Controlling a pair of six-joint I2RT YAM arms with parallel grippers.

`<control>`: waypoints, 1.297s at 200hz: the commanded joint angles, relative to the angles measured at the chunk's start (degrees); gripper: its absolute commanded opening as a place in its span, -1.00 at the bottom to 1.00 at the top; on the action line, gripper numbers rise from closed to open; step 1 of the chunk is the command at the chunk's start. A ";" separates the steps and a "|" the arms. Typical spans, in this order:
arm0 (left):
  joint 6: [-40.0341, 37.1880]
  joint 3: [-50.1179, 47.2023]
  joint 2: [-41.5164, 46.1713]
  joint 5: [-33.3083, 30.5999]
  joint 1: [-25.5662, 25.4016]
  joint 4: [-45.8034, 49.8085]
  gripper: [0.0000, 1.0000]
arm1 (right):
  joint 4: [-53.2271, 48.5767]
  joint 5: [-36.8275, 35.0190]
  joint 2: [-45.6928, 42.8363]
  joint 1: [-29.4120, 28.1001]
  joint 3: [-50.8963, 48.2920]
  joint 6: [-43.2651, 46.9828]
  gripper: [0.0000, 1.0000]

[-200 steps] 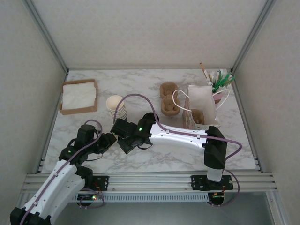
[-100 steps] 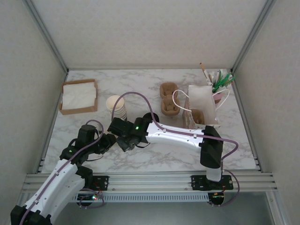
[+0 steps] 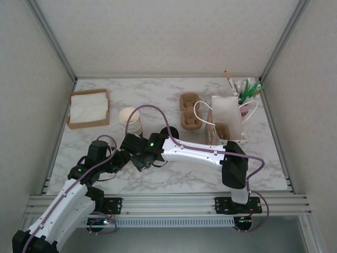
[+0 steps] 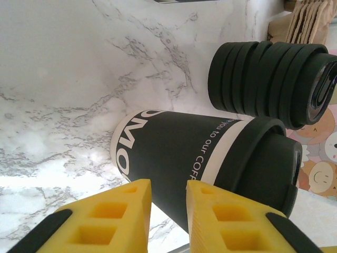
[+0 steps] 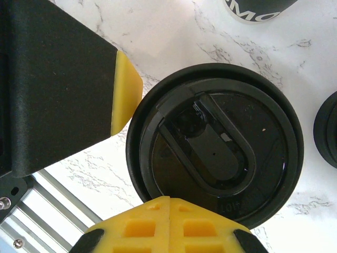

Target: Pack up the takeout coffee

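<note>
Black plastic caps the takeout coffee (image 5: 216,142), which stands upright toward the front left of the marble table (image 3: 184,179), just below the right gripper (image 5: 168,203). Over the past second the right arm has shifted only slightly left. Its elbow has drawn in a little from the table's right side and its wrist has edged toward the left gripper (image 3: 122,159). The left arm has scarcely shifted, and everything else on the table sits where it did.

The right gripper's yellow fingers are pressed together with nothing between them, set at the lid's near rim. The left gripper's jaws stand a narrow slot apart, aimed at the cup's dark lower wall rather than around it (from the right wrist camera one yellow tip meets the lid's outline, though actual contact cannot be judged).

Room is tight here. The stack of black lids (image 4: 268,79) lies just beside the cup with a sliver of marble between. The stack of lidless cups (image 3: 130,119) stands just behind, and the metal rail (image 5: 47,211) of the table's near edge is close by. Bare marble opens along the front centre and right, and the white paper bag (image 3: 226,108) stands well apart at the right rear.
</note>
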State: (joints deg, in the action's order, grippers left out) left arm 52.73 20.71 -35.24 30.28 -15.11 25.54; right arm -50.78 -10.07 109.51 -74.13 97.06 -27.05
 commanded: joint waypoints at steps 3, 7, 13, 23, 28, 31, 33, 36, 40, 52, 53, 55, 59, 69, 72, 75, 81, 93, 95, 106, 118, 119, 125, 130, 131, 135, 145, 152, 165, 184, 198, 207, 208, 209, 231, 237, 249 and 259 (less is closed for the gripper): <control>-0.74 -0.45 -0.19 1.01 0.61 -1.32 -0.51 | -1.82 0.86 2.56 0.21 -1.95 -1.62 -0.91; -0.71 -0.48 -0.28 1.01 0.61 -1.33 -0.51 | -1.81 0.96 2.55 0.28 -2.10 -1.68 -0.91; -0.70 -0.49 -0.41 1.01 0.61 -1.37 -0.51 | -1.81 1.15 2.69 0.22 -2.26 -1.84 -0.91; -0.75 -0.49 -0.56 1.01 0.61 -1.54 -0.51 | -1.72 1.24 2.92 0.29 -2.48 -1.91 -0.91; -0.72 -0.48 -0.58 1.09 0.61 -1.62 -0.51 | -1.70 1.19 2.94 0.30 -2.56 -1.90 -0.92; -0.73 -0.51 -0.60 1.09 0.61 -1.57 -0.51 | -1.73 1.33 2.98 0.39 -2.65 -1.94 -0.91; -0.71 -0.46 -0.68 1.03 0.61 -1.55 -0.51 | -1.72 1.36 3.07 0.43 -2.72 -1.95 -0.91; -0.74 -0.49 -0.62 1.01 0.61 -1.55 -0.51 | -1.72 1.44 3.14 0.40 -2.72 -1.96 -0.92; -0.68 -0.49 -0.62 1.04 0.61 -1.59 -0.51 | -1.82 1.52 3.21 0.48 -2.74 -2.01 -0.92; -0.63 -0.48 -0.62 1.09 0.61 -1.80 -0.51 | -1.98 1.54 3.10 0.56 -2.66 -1.96 -0.92; -0.58 -0.49 -0.66 1.09 0.61 -1.80 -0.51 | -2.01 1.50 3.09 0.61 -2.62 -1.96 -0.92; -0.54 -0.49 -0.69 1.14 0.61 -1.74 -0.51 | -2.07 1.48 3.01 0.62 -2.54 -2.00 -0.92; -0.54 -0.42 -0.67 1.18 0.61 -1.67 -0.52 | -2.27 1.54 2.99 0.57 -2.32 -1.96 -0.92; -0.63 -0.24 -0.61 1.10 0.61 -1.56 -0.52 | -2.85 1.50 2.67 0.60 -1.47 -1.82 -0.91; -0.61 -0.09 -0.54 1.05 0.61 -1.43 -0.52 | -3.03 1.53 2.54 0.57 -1.23 -1.77 -0.91; -0.63 0.03 -0.40 0.97 0.61 -1.29 -0.52 | -3.17 1.51 2.36 0.62 -0.91 -1.68 -0.90; -0.71 0.45 -0.28 0.69 0.63 -0.94 -0.52 | -3.54 1.49 1.97 0.59 -0.23 -1.54 -0.86; -0.79 1.21 -0.01 -0.06 0.61 -0.25 -0.51 | -4.39 1.54 1.26 0.73 1.65 -1.21 -0.77; -0.79 1.32 0.06 -0.16 0.61 -0.12 -0.51 | -4.60 1.52 1.24 0.67 2.09 -1.18 -0.76; -0.61 1.69 0.55 -0.56 0.61 0.12 -0.51 | -5.68 1.58 0.93 0.74 4.26 -0.74 -0.66; -0.35 1.87 0.87 -0.90 0.61 0.34 -0.51 | -6.92 1.47 0.79 0.91 6.69 -0.39 -0.58; -0.31 1.92 0.92 -0.96 0.61 0.36 -0.51 | -7.07 1.46 0.83 0.91 6.94 -0.34 -0.57; -0.19 2.03 1.10 -1.22 0.61 0.59 -0.51 | -7.73 1.41 0.84 0.93 7.86 -0.20 -0.54; -0.17 2.15 1.21 -1.48 0.61 0.82 -0.51 | -8.12 1.34 0.84 0.92 8.71 -0.07 -0.51; -0.13 2.15 1.26 -1.51 0.61 0.82 -0.51 | -8.15 1.31 0.82 0.92 8.82 -0.04 -0.50; -0.10 2.22 1.44 -1.68 0.61 0.90 -0.50 | -8.43 1.27 0.81 1.00 9.41 0.05 -0.47; 0.04 2.32 1.76 -1.98 0.68 1.07 -0.50 | -9.34 1.17 0.93 1.18 10.64 0.08 -0.38; 0.07 2.47 1.89 -2.13 0.70 1.24 -0.50 | -9.89 1.07 1.17 1.31 11.40 0.06 -0.29; -0.01 3.24 2.36 -3.23 0.75 2.23 -0.50 | -10.97 1.08 1.68 1.77 12.82 -0.02 -0.10; -0.58 5.54 3.38 -6.89 1.09 5.30 -0.43 | -12.55 0.89 2.62 2.36 14.83 -0.02 0.15; -0.74 7.60 4.24 -10.23 1.48 7.94 -0.34 | -13.49 0.97 3.44 2.67 16.08 -0.07 0.34; -0.58 8.91 5.10 -12.98 1.73 9.73 -0.24 | -14.40 0.76 4.04 2.83 17.15 -0.07 0.47; -0.59 9.09 5.23 -13.28 1.70 9.89 -0.23 | -14.46 0.75 4.13 2.84 17.22 -0.09 0.48; -0.60 9.31 5.30 -13.61 1.73 10.06 -0.23 | -14.53 0.75 4.17 2.84 17.34 -0.10 0.49; 0.45 12.54 8.08 -19.56 1.85 13.48 0.00 | -15.57 1.14 5.39 2.94 19.04 0.48 0.92; 0.64 13.26 8.53 -20.82 1.92 14.24 0.05 | -15.64 1.20 5.65 2.96 19.41 0.52 0.97; 0.88 14.26 9.11 -22.28 1.93 14.93 0.09 | -16.23 0.62 6.48 2.97 20.47 -0.30 0.98; 1.12 14.61 9.29 -23.02 2.02 15.31 0.11 | -16.84 -0.67 7.25 2.98 21.52 -1.25 0.98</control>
State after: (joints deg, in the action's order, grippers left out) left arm 52.82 33.01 -26.83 13.56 -13.76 36.47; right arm -64.55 -9.02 114.83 -71.33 115.00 -26.74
